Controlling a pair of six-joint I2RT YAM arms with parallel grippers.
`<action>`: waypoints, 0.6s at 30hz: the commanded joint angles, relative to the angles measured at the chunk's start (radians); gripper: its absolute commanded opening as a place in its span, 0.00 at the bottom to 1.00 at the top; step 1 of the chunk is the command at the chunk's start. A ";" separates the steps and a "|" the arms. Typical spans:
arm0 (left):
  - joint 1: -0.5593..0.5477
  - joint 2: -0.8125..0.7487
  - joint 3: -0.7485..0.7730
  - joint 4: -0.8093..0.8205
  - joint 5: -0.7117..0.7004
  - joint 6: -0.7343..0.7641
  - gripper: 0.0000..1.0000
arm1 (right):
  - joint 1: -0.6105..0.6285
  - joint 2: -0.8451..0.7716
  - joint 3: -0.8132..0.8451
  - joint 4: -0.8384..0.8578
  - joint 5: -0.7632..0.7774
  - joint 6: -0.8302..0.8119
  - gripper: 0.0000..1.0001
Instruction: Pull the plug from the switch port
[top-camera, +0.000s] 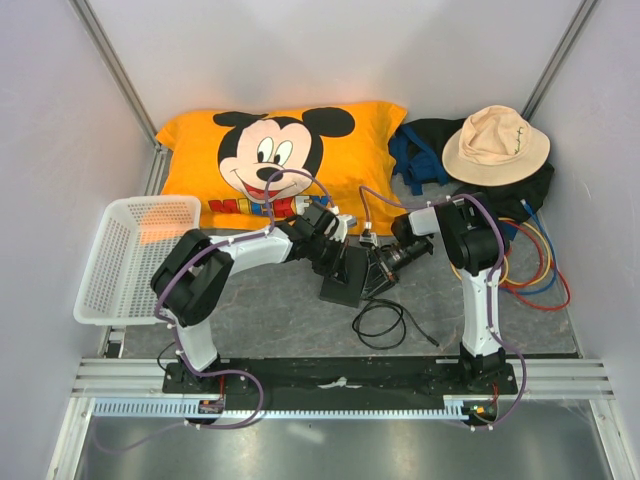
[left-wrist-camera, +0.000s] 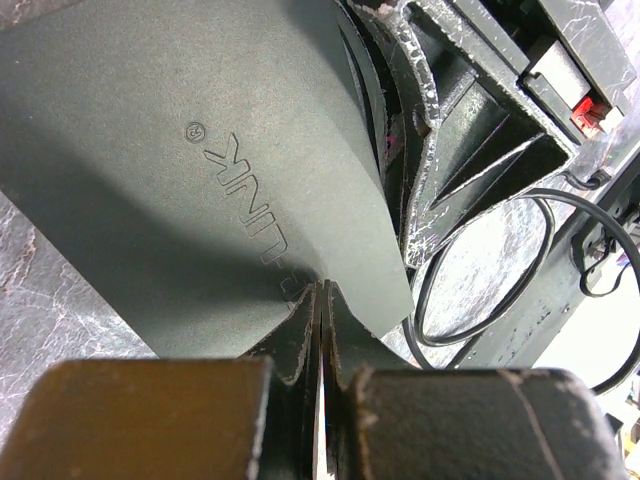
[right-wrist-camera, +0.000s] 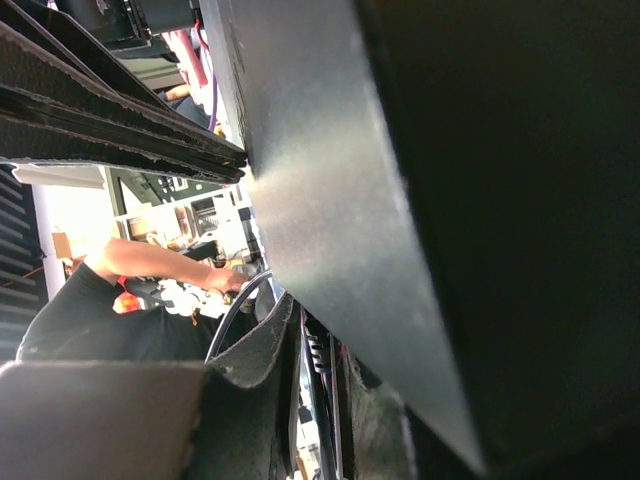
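1. Nearest the top camera, a black mounting plate (top-camera: 340, 372) is seen along the near edge of the grey table (top-camera: 260, 325), and both arm bases are bolted to it.
2. At the far left a white mesh basket (top-camera: 135, 255) is set on the table, just beside an orange Mickey Mouse pillow (top-camera: 290, 160) that is laid along the back.
3. The left gripper (top-camera: 325, 235) is extended toward the middle of the table, over the switch (top-camera: 342, 285). In its wrist view its fingers (left-wrist-camera: 290, 340) are clenched tightly together with their tips against the switch's matte face, and nothing is seen between them.
4. The switch is found at the centre of the table, between the two grippers and just in front of the pillow. Embossed lettering ending in "LINK" can be read on its face.
5. A thin black cable (top-camera: 385, 322) is looped on the table just in front of the switch.
6. The right gripper (top-camera: 385, 262) is held at the switch's right side. Its fingers (right-wrist-camera: 120, 110) are parted, the upper tip touching the switch's flat side. Whether a plug lies between them cannot be told.
7. At the far right a beige hat (top-camera: 495, 140) is rested on a dark bag (top-camera: 425, 150), and coloured cables (top-camera: 540, 265) are coiled beside the right arm.
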 joint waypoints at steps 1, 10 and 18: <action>-0.026 0.037 -0.004 -0.003 -0.078 0.058 0.02 | 0.006 0.137 -0.038 -0.022 0.299 0.069 0.01; -0.040 0.129 -0.015 -0.060 -0.198 -0.055 0.02 | -0.027 0.161 0.015 -0.083 0.399 0.036 0.00; 0.027 0.226 0.025 -0.103 -0.180 -0.075 0.02 | -0.086 0.121 0.040 -0.204 0.396 -0.027 0.00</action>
